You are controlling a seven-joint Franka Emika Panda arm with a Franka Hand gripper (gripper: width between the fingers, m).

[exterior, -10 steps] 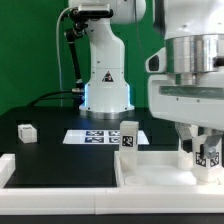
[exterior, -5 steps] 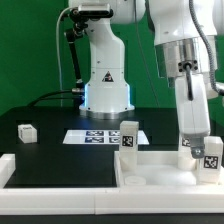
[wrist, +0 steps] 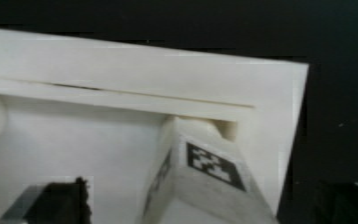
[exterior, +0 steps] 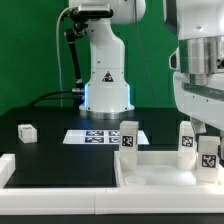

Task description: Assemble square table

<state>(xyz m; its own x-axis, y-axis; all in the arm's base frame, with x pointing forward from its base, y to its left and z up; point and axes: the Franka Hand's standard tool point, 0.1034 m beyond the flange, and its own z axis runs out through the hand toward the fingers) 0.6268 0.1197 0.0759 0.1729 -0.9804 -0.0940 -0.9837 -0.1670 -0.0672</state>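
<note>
1. While the white robot arm holds its two-finger gripper with jaws apart and empty at the exterior view's right, the white plastic square tabletop, a tray with a raised rim, lies flat on the black table directly beneath it. Its rim faces up. Being square it has no long axis, and its near edge runs across the view.
2. A long white bar-shaped rail lies just beside the tabletop, on the exterior view's left, its long axis across the view.
3. A flat white marker board lies farther back on the table, apart from the tabletop.
4. Three short white block legs stand upright on the tabletop, long axes vertical. The corner leg stands at the far left corner, tag to the camera, well apart from the gripper. The rear right leg and the tagged front right leg stand just under the gripper.
5. A fourth leg sits on the bare table at the far left, well apart from the gripper, too small to tell its long axis.
6. On the wrist view, one dark finger stands clear of a tagged leg near a tabletop corner.
</note>
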